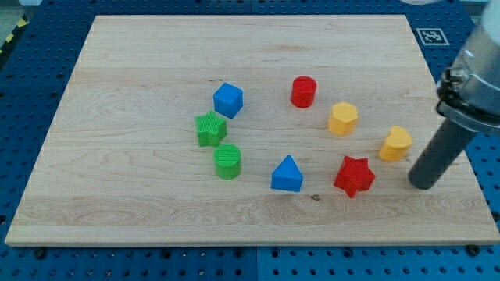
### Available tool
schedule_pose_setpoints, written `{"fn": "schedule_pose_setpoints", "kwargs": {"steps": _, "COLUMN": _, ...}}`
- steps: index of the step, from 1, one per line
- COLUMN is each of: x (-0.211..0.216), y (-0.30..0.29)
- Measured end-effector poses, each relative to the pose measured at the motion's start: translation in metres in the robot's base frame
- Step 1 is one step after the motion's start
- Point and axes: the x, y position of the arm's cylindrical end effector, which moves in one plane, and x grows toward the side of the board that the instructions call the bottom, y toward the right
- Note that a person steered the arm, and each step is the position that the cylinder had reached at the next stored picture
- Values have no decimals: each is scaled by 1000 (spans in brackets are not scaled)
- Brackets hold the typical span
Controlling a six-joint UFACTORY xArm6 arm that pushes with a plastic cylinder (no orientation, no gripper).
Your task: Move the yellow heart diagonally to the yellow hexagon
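The yellow heart (396, 144) lies at the board's right side. The yellow hexagon (343, 119) sits up and to the left of it, a small gap between them. My tip (422, 185) stands on the board just right of and below the yellow heart, apart from it. The rod rises from the tip up to the arm at the view's right edge.
A red star (354, 176) lies below-left of the heart, close to my tip's left. A red cylinder (303, 91), blue triangle (287, 174), blue cube (228, 100), green star (210, 129) and green cylinder (227, 161) stand further left. The board's right edge (461, 156) is near the tip.
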Motion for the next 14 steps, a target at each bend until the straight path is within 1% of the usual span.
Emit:
{"fn": "schedule_pose_setpoints", "kwargs": {"steps": 1, "x": -2, "y": 29}}
{"fn": "schedule_pose_setpoints", "kwargs": {"steps": 3, "x": -50, "y": 30}}
{"fn": "schedule_pose_setpoints", "kwargs": {"steps": 4, "x": -50, "y": 17}}
{"fn": "schedule_pose_setpoints", "kwargs": {"steps": 5, "x": -49, "y": -30}}
{"fn": "schedule_pose_setpoints", "kwargs": {"steps": 6, "x": -49, "y": -31}}
{"fn": "schedule_pose_setpoints", "kwargs": {"steps": 7, "x": -59, "y": -31}}
{"fn": "schedule_pose_setpoints", "kwargs": {"steps": 8, "x": -78, "y": -31}}
{"fn": "schedule_pose_setpoints", "kwargs": {"steps": 9, "x": -78, "y": -32}}
{"fn": "schedule_pose_setpoints", "kwargs": {"steps": 10, "x": -74, "y": -45}}
{"fn": "schedule_pose_setpoints", "kwargs": {"steps": 13, "x": -61, "y": -48}}
{"fn": "schedule_pose_setpoints", "kwargs": {"steps": 14, "x": -87, "y": -48}}
